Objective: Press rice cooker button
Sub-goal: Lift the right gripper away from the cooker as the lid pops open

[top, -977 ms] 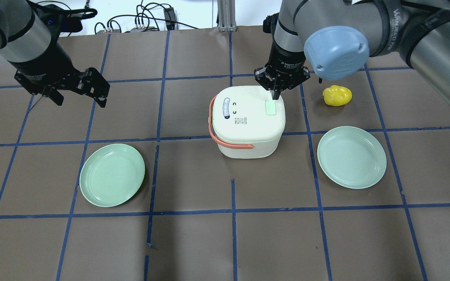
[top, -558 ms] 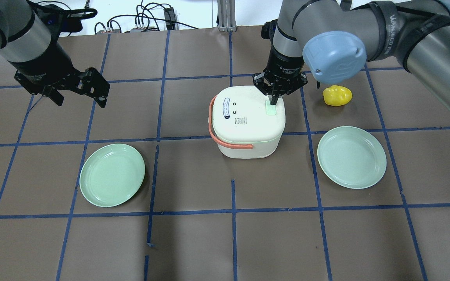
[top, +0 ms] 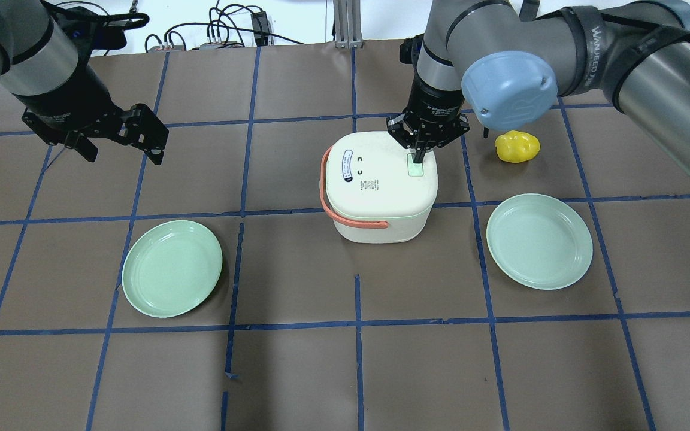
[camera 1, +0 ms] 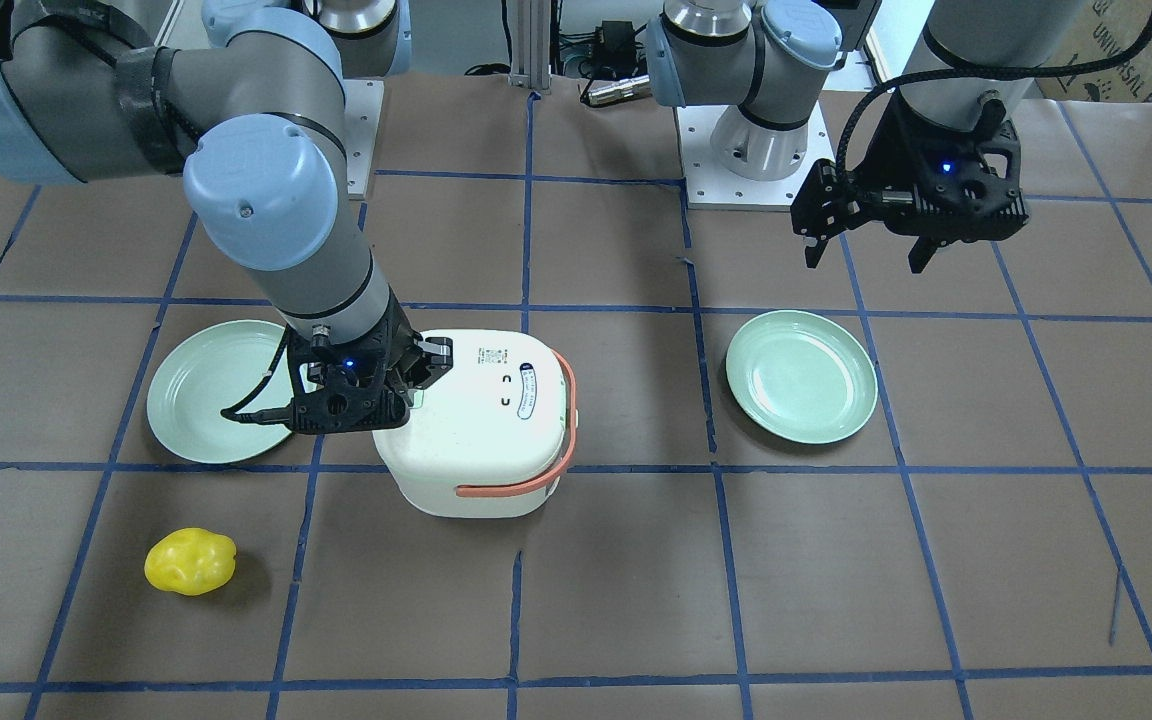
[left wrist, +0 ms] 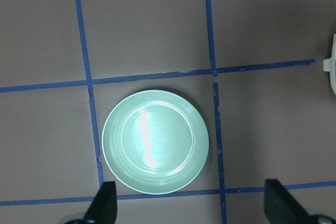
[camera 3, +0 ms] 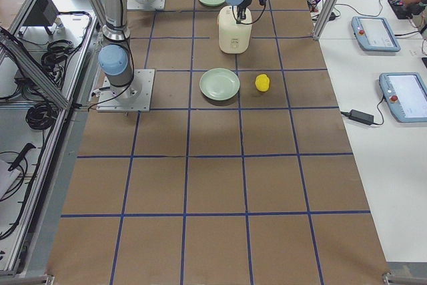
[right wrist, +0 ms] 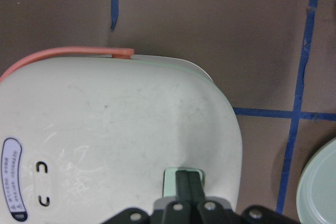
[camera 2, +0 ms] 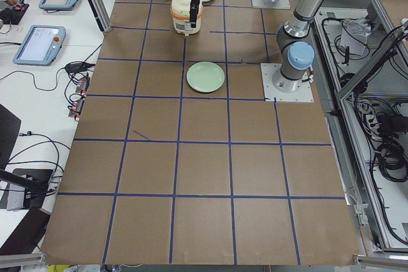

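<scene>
The white rice cooker [top: 381,185] with a salmon handle [top: 324,197] stands mid-table. Its pale green button [top: 416,169] is on the lid's right side. My right gripper [top: 418,159] is shut, its joined fingertips down on the far end of the button; the right wrist view shows the fingers [right wrist: 189,184] touching the button [right wrist: 170,179]. The front view shows the right gripper [camera 1: 406,392] at the cooker [camera 1: 481,440]. My left gripper [top: 123,152] is open and empty, hovering above the table far to the left; its fingertips [left wrist: 107,203] frame a green plate [left wrist: 155,141].
Two pale green plates lie on the brown table: one at front left [top: 172,267], one at front right [top: 539,240]. A yellow lumpy object [top: 517,146] sits right of the cooker, close to my right arm. Cables run along the table's far edge [top: 225,36].
My right gripper has moved slightly left and down onto the button's far end. The left arm and the cooker have not moved.
</scene>
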